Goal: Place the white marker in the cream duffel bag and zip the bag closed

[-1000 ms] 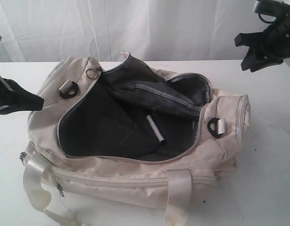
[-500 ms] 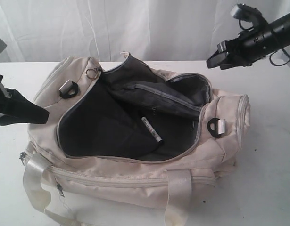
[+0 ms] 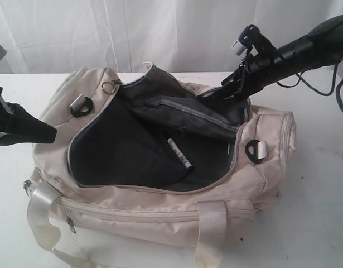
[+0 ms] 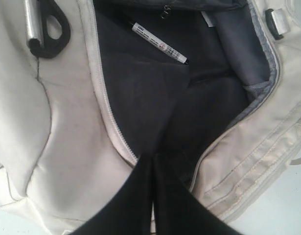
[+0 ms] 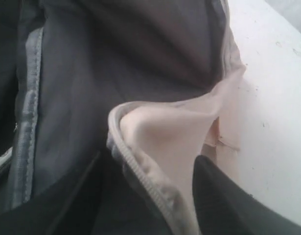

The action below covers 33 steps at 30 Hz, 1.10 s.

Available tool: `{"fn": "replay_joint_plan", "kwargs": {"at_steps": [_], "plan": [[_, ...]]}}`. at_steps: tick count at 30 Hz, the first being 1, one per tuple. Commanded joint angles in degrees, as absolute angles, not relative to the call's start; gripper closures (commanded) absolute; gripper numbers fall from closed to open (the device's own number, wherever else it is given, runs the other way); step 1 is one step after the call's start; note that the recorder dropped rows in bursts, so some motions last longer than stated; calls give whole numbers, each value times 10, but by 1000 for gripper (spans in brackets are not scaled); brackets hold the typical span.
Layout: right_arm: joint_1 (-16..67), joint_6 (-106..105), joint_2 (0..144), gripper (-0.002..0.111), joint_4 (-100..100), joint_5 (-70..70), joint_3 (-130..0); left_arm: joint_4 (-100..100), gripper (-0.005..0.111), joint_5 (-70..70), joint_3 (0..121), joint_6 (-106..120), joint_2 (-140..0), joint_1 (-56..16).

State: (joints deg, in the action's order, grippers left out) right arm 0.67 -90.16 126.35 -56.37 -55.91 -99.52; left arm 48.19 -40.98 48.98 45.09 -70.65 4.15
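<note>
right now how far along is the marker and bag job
Done: the white marker lies inside the cream duffel bag, on its dark lining. In hand: the open right hand straddles the bag's far zipper edge; the left hand is shut, holding nothing. Left: the bag gapes wide open, so zipping remains.

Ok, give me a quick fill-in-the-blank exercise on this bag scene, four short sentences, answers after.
1. The white marker lies ____ the cream duffel bag.
2. The bag's main zipper is ____, not closed.
3. The left tool is ____.
4. The right tool straddles the bag's edge, jaws ____.

Answers: inside; open; shut; open
</note>
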Motion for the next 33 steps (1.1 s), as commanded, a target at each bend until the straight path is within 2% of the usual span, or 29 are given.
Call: {"fn": "replay_joint_plan", "kwargs": {"at_steps": [1,2,3,5,9,14,23,33], "plan": [[33,-911,1266,62,-570,-479,-999,488,107,-416,492,449,-706,39],[36,-903,1266,67,-570,-470,-999,488,107,-416,492,449,-706,39],[38,-875,1266,85,-569,-466,-999,488,107,-419,492,449,-706,39],[38,-809,1264,108,-544,-466,-999,488,107,-420,492,449,-706,39],[38,-680,1228,108,-448,-493,-999,488,107,-420,492,449,-706,39],[40,-671,1160,108,-451,-700,-999,488,107,-386,492,449,-706,39],[44,-522,1089,108,-447,-700,-911,488,107,-277,492,370,-706,39],[117,-481,968,108,-447,-700,-784,456,107,-223,492,379,-707,39]]}}
